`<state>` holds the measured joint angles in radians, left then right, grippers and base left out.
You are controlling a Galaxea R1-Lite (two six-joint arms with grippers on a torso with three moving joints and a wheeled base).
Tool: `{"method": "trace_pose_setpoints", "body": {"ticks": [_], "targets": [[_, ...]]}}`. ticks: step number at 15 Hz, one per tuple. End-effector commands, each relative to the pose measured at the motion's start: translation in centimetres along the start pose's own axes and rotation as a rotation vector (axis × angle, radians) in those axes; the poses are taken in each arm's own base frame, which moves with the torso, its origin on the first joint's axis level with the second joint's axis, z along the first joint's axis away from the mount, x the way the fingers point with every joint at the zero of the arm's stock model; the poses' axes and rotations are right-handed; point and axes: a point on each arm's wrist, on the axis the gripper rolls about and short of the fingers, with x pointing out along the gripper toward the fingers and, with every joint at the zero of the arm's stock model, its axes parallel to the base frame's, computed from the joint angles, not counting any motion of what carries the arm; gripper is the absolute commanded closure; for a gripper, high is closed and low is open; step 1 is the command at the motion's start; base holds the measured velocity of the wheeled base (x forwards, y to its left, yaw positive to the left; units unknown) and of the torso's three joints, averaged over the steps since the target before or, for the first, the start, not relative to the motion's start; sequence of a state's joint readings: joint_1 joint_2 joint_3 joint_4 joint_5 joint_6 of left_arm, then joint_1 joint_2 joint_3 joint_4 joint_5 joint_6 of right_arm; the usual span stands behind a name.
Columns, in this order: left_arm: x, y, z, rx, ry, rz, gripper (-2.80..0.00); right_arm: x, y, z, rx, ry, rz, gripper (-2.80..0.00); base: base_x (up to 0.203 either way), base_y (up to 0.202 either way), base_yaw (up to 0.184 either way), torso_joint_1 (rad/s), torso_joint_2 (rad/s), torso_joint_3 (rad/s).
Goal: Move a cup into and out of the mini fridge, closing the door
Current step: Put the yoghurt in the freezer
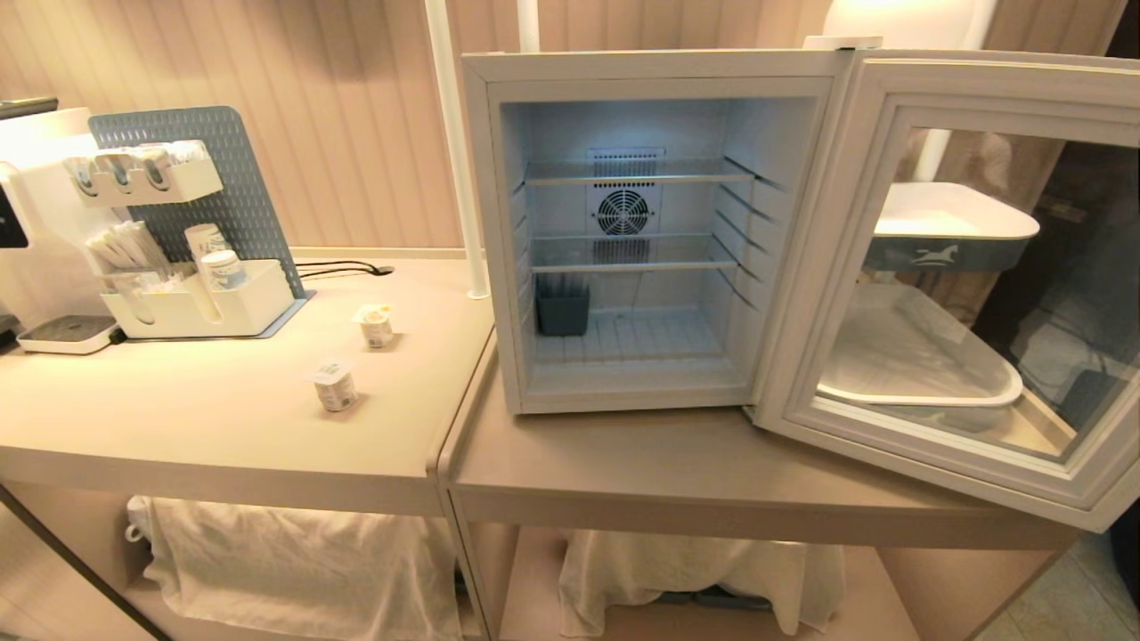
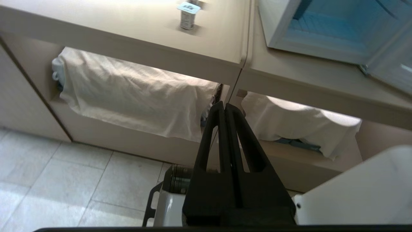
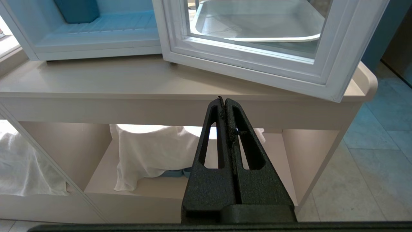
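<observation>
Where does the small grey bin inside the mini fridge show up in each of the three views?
Head view: the grey bin stands on the mini fridge floor, rear left corner, under the lower shelf.
Left wrist view: bin at the top edge, right of centre, cropped, beside the fridge's floor.
Right wrist view: bin at the top left edge, cropped.
Shared landmark: the open door, its lower frame corner.
</observation>
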<state>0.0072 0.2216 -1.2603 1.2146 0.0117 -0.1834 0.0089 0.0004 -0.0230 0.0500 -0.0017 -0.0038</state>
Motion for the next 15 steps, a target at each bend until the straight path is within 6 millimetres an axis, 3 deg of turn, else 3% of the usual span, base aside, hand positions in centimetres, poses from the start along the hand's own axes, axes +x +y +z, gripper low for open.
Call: {"method": "trace_pose_setpoints", "body": {"ticks": [1, 2, 4, 6, 9, 11, 15], "targets": [[-1.2, 1.0, -4.4, 0.04, -0.051, -0.041, 0.0, 0.0, 0.0, 0.0, -0.001, 0.004, 0.0, 0.0, 0.0, 0.0, 0.0, 0.0, 0.0, 0.0], [-0.7, 1.2, -5.9, 0.054, -0.03, -0.05, 0.0, 0.0, 0.0, 0.0, -0.001, 0.002, 0.0, 0.0, 0.0, 0.0, 0.0, 0.0, 0.0, 0.0], [1.9, 1.2, -6.2, 0.016, -0.027, -0.057, 0.0, 0.0, 0.0, 0.0, -0.001, 0.003, 0.001, 0.0, 0.0, 0.0, 0.0, 0.0, 0.0, 0.0], [7.2, 1.2, -6.4, 0.028, -0.093, -0.032, 0.0, 0.0, 0.0, 0.0, -0.001, 0.003, 0.0, 0.0, 0.0, 0.0, 0.0, 0.0, 0.0, 0.0], [15.0, 2.0, -11.5, 0.136, -0.063, -0.008, 0.0, 0.0, 0.0, 0.0, -0.001, 0.003, 0.0, 0.0, 0.0, 0.0, 0.0, 0.0, 0.0, 0.0], [17.0, 2.2, -13.1, 0.171, -0.141, -0.033, 0.0, 0.0, 0.0, 0.0, -0.001, 0.003, 0.0, 0.0, 0.0, 0.0, 0.0, 0.0, 0.0, 0.0], [17.1, 2.2, -13.1, 0.204, -0.177, -0.048, 0.0, 0.0, 0.0, 0.0, -0.001, 0.005, 0.0, 0.0, 0.0, 0.0, 0.0, 0.0, 0.0, 0.0]]}}
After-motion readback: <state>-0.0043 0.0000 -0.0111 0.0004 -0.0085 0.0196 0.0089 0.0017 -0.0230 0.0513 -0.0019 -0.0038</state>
